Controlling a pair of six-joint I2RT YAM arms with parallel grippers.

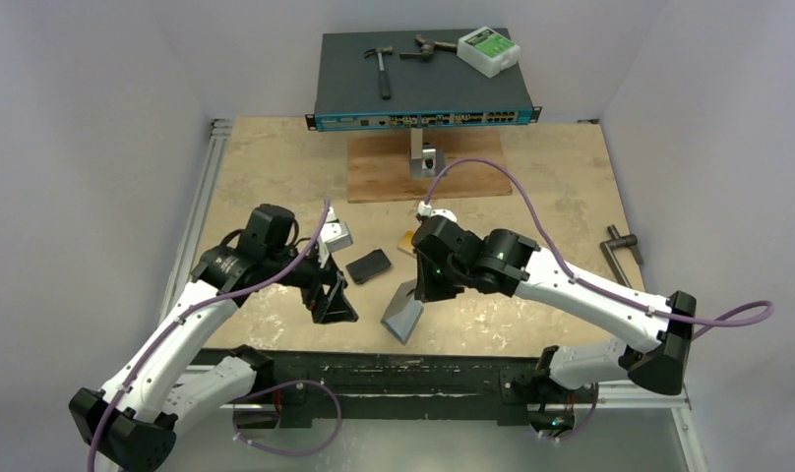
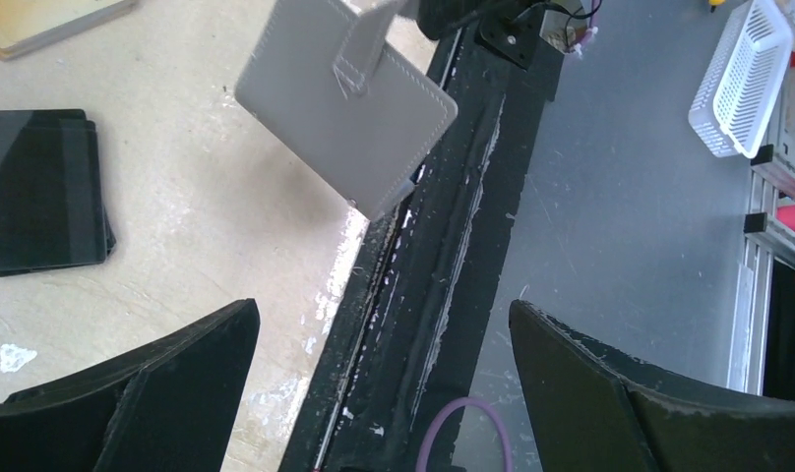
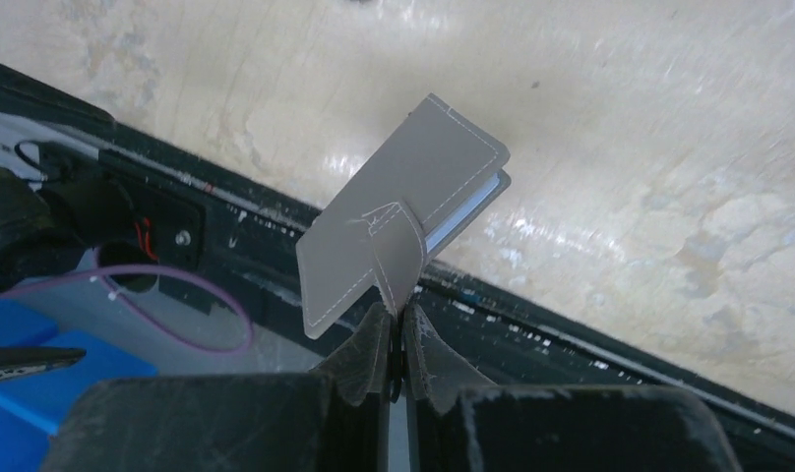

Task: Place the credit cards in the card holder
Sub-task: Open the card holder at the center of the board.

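Right gripper [image 3: 398, 339] clamps card holder [image 3: 413, 211] strap [image 3: 394, 241] | long axis hangs tilted

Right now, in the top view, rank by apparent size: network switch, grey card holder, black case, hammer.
1. Network switch, clearly largest.
2. Card holder, clearly larger than the black case; the holder is held up in the right claw, nearer the camera.
3. Black case.
4. Hammer, smallest.
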